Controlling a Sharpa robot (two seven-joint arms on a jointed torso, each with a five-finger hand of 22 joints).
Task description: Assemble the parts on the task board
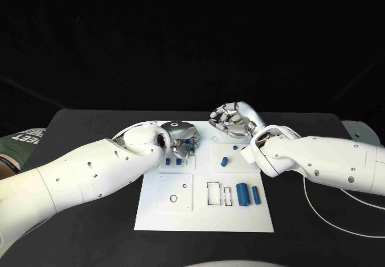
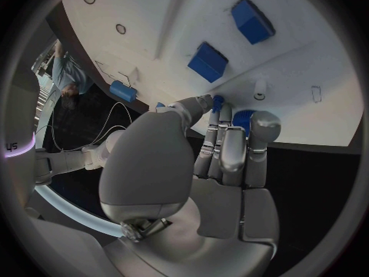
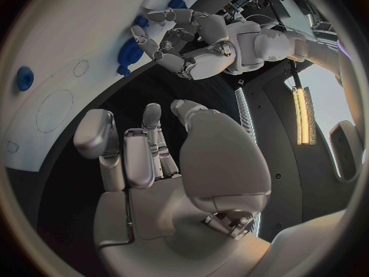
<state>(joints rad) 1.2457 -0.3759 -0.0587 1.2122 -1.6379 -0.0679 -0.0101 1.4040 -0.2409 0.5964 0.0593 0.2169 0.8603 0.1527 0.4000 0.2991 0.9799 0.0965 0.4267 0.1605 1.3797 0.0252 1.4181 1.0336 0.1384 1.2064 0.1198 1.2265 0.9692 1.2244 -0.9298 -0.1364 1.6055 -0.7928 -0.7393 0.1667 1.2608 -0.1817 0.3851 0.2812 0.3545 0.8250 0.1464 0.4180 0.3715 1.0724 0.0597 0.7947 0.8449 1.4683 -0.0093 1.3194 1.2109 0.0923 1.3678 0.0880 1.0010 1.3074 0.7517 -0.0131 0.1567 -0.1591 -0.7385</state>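
The white task board (image 1: 205, 219) is seen in the lower middle of the head view, with several blue parts laid on it: two cylinders on their sides at its right of centre, a small tilted piece (image 1: 223, 162) above them, and small pieces (image 1: 173, 161) near the board's upper left. The left hand (image 1: 181, 139) is lowered over that upper-left corner; in the left wrist view its fingertips (image 2: 218, 103) are seen touching or pinching a small blue part (image 2: 242, 118) at the board's edge, though it cannot be told for certain whether the part is truly held. The right hand (image 1: 232, 119) is raised above the board's upper edge, released, with its fingers apart and nothing in them, as is confirmed in the right wrist view (image 3: 154, 160). The risk is judged to lie in the left hand's contact: if only a shallow pinch at the tips is had, the small part could be tipped, dropped or pushed off the board's far edge, and neighbouring blue blocks (image 2: 208, 61) could be nudged by the other fingers.
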